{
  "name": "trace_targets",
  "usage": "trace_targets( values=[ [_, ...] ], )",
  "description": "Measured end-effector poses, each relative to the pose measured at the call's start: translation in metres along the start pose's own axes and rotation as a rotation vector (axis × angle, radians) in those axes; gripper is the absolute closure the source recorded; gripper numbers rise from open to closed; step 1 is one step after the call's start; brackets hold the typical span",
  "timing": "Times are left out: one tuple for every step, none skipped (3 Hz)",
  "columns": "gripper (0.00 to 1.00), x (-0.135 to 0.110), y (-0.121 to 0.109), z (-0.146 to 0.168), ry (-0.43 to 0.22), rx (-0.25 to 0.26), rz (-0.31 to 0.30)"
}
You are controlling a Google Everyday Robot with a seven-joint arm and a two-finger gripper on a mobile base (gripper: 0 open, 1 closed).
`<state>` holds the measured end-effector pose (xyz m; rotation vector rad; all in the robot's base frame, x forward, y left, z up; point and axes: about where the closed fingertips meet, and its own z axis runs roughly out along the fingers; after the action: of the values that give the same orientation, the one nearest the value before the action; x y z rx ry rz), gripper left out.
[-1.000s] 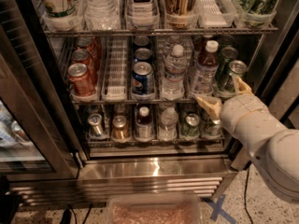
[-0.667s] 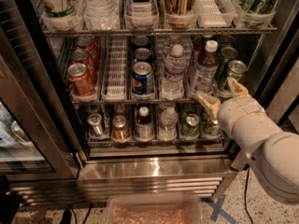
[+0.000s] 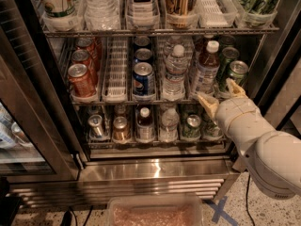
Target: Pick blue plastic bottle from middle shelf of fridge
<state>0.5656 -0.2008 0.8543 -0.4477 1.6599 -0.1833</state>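
The fridge (image 3: 155, 171) stands open in front of me. On its middle shelf (image 3: 117, 97) the blue plastic bottle (image 3: 205, 72) stands upright right of centre: amber-brown drink, white cap, pale label. A clear water bottle (image 3: 174, 74) is on its left and green cans (image 3: 234, 75) on its right. My gripper (image 3: 222, 94) is open at the shelf's front edge. It is just below and right of the bottle, with one finger in front of the bottle's base and the other in front of a green can. It holds nothing.
Red cans (image 3: 81, 79) and a Pepsi can (image 3: 143, 79) line the left lanes. The top shelf (image 3: 155, 31) holds tall bottles and cartons close above. The bottom shelf holds more cans and bottles (image 3: 143, 124). The open glass door (image 3: 28, 126) is at left. A tray (image 3: 155, 213) lies on the floor.
My gripper and arm have shifted slightly down and to the left. The bottle and cans have not moved.
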Motion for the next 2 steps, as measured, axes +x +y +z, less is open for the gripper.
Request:
trace_targets(
  values=[
    [0.35, 0.0035, -0.0013, 0.009, 0.001, -0.003, 0.013],
    [0.35, -0.0004, 0.0005, 0.0163, -0.02, -0.014, 0.027]
  ],
)
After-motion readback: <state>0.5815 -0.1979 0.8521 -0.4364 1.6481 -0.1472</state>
